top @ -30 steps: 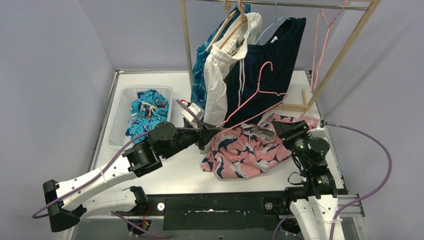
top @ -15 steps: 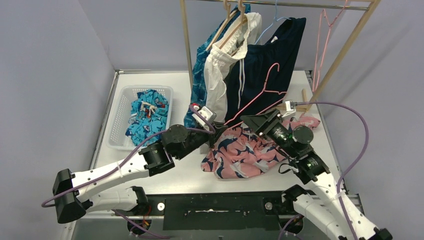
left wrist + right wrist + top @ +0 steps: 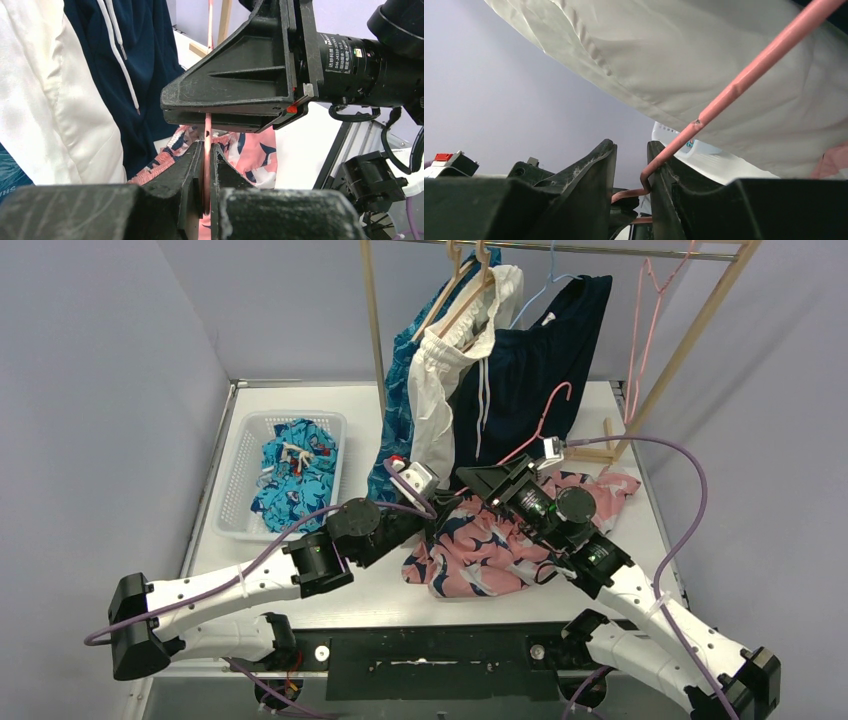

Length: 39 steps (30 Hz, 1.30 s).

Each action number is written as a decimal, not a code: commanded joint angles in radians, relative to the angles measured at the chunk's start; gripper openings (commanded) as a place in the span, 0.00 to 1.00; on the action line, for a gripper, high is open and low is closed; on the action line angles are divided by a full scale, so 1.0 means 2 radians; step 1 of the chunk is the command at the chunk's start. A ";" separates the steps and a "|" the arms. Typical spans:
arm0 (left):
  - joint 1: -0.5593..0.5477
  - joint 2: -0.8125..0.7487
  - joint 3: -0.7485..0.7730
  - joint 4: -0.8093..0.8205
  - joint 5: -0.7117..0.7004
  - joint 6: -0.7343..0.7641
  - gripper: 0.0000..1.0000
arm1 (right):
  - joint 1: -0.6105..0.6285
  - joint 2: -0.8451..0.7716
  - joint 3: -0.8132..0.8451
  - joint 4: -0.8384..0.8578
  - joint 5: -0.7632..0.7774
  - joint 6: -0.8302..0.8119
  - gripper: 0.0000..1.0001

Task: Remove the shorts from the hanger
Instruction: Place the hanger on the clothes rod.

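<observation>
My left gripper [image 3: 443, 506] is shut on the lower wire of a pink hanger [image 3: 545, 420]; the left wrist view shows the wire [image 3: 206, 145] pinched between its jaws. My right gripper [image 3: 476, 480] is open just above, its jaws either side of the same wire [image 3: 724, 95], which lies against one finger [image 3: 664, 165]. The pink-and-navy floral shorts [image 3: 490, 545] lie on the table under both grippers. Navy shorts [image 3: 530, 355], white drawstring shorts [image 3: 440, 390] and blue leaf-pattern shorts [image 3: 398, 390] hang on the rack. Teal cartoon-print shorts [image 3: 295, 465] lie in the basket.
A wooden rack [image 3: 372, 330] stands at the back with an empty pink hanger [image 3: 640, 330] and a blue hanger [image 3: 545, 285] on its rail. A white basket [image 3: 240, 440] sits at the left. The rack's foot [image 3: 595, 452] is beside the right arm.
My right arm has swung left from the table's right side to the hanger wire by my left gripper. My left gripper has moved right with the hanger, which now stands less steep.
</observation>
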 commanded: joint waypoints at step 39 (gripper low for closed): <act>-0.039 -0.042 0.050 -0.089 0.015 -0.037 0.56 | -0.054 0.021 0.107 -0.094 -0.030 0.009 0.00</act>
